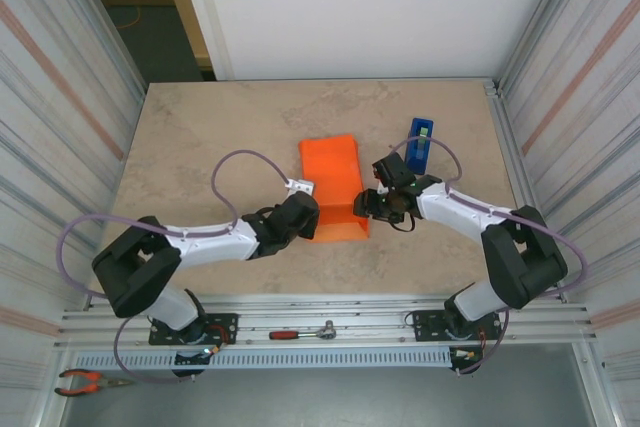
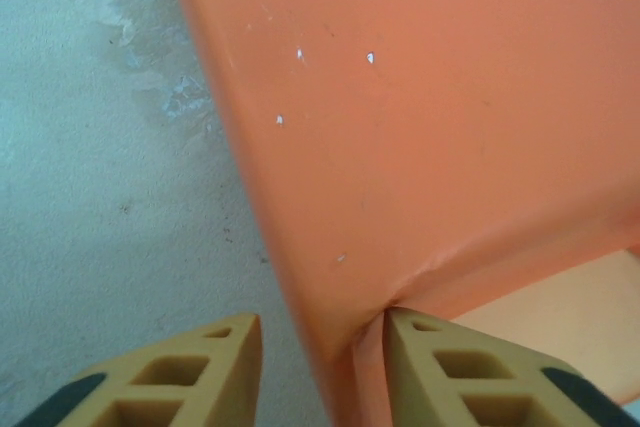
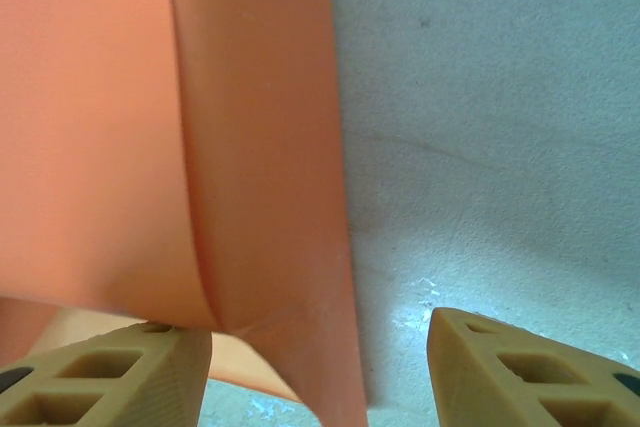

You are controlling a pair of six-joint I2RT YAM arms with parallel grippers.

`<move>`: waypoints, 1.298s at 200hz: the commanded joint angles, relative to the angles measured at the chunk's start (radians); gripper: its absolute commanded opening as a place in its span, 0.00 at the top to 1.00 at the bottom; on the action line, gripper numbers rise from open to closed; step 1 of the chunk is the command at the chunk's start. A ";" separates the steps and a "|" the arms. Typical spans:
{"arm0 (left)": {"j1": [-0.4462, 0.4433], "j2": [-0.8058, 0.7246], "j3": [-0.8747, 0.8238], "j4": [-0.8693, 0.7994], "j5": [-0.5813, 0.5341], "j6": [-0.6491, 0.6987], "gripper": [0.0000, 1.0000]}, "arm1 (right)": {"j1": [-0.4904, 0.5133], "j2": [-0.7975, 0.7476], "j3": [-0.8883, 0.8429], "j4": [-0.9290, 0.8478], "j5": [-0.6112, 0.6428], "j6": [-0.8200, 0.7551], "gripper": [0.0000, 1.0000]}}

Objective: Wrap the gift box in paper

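A: Start on the left. What is the left gripper (image 2: 322,332) doing?

B: Its jaws stand apart. A creased corner of the paper (image 1: 331,182) drops into the gap and lies against one finger (image 2: 470,372). The other finger is clear of it, so nothing is pinched.

A: And the sheet itself?

B: It lies in the middle of the table (image 1: 200,137), between the two grippers, folded into a long narrow band with its near end lifted off the surface. I take the gift box to be under it. A paler patch (image 2: 590,297) below the raised flap may be the box or the sheet's underside; I cannot tell which.

A: How will it handle?

B: Light and thin, I judge. The sharp folds show that it keeps a crease, but it buckles where pushed and would likely crumple or tear under a hard squeeze. It looks smooth, so it may slide on the table when nudged.

A: Where to take hold, then?

B: At a folded corner, where the layers double and give some stiffness, not on a single flat span. Pinch lightly, close to the box edge, so the flap pulls tight.

A: The right side?

B: The right gripper (image 3: 318,327) is likewise spread wide and holds nothing. The paper's other near corner hangs just beside one finger (image 3: 110,377), with bare table under the other. Beyond it stands the blue tape dispenser (image 1: 418,142), apart from the sheet.
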 commanded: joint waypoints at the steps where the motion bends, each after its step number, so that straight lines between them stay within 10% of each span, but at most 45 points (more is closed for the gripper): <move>1: 0.000 0.033 0.003 0.047 -0.067 -0.007 0.68 | -0.008 0.025 0.021 0.015 0.003 -0.012 0.44; 132: -0.028 0.155 0.009 0.070 -0.082 -0.033 0.82 | -0.011 0.087 0.031 0.041 -0.006 -0.005 0.51; 179: -0.037 0.174 0.011 0.070 -0.077 -0.042 0.86 | 0.004 0.115 0.034 0.047 -0.007 -0.006 0.84; 213: -0.045 0.177 0.011 0.065 -0.085 -0.051 0.88 | 0.016 0.108 0.035 0.025 0.013 -0.008 0.48; 259: -0.051 0.177 0.011 0.063 -0.092 -0.062 0.90 | 0.032 0.058 -0.018 0.026 0.037 0.029 0.47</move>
